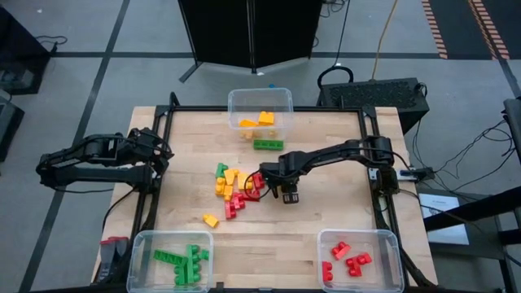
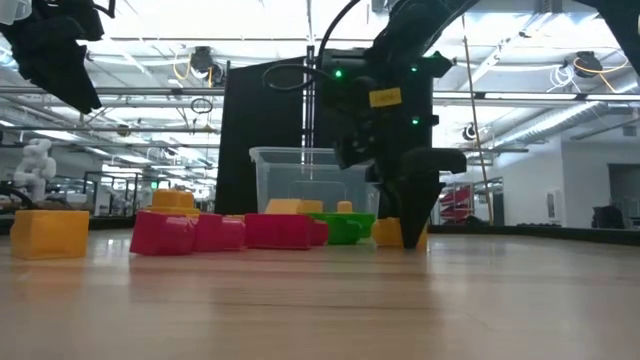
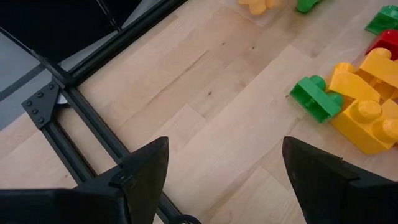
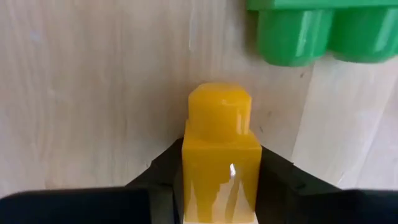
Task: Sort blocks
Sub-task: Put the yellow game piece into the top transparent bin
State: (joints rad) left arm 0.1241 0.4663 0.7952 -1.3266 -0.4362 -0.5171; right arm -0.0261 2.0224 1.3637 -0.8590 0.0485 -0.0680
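One yellow-orange block [image 4: 221,155] sits between the dark fingers of the right hand [image 1: 291,195], which is low over the counter [image 1: 326,220] just to the right of the loose pile of blocks [image 1: 236,191]. From the right wrist view the fingers press both side faces, so this hand is clamped on that block, its single stud pointing forward along the fingers and away from the wrist; a green block [image 4: 323,28] lies on the wood just ahead. The yellow bin [image 1: 260,110] stands at the counter's far edge, beyond the hand and a little to its left, so the carry would likely go straight outward and slightly left. The green bin [image 1: 171,259] and red bin [image 1: 361,259] sit at the near corners. The left hand [image 3: 224,180] waits with its fingers spread wide and nothing between them, over the counter's left edge, well apart from the pile; the right arm is clearly nearer.
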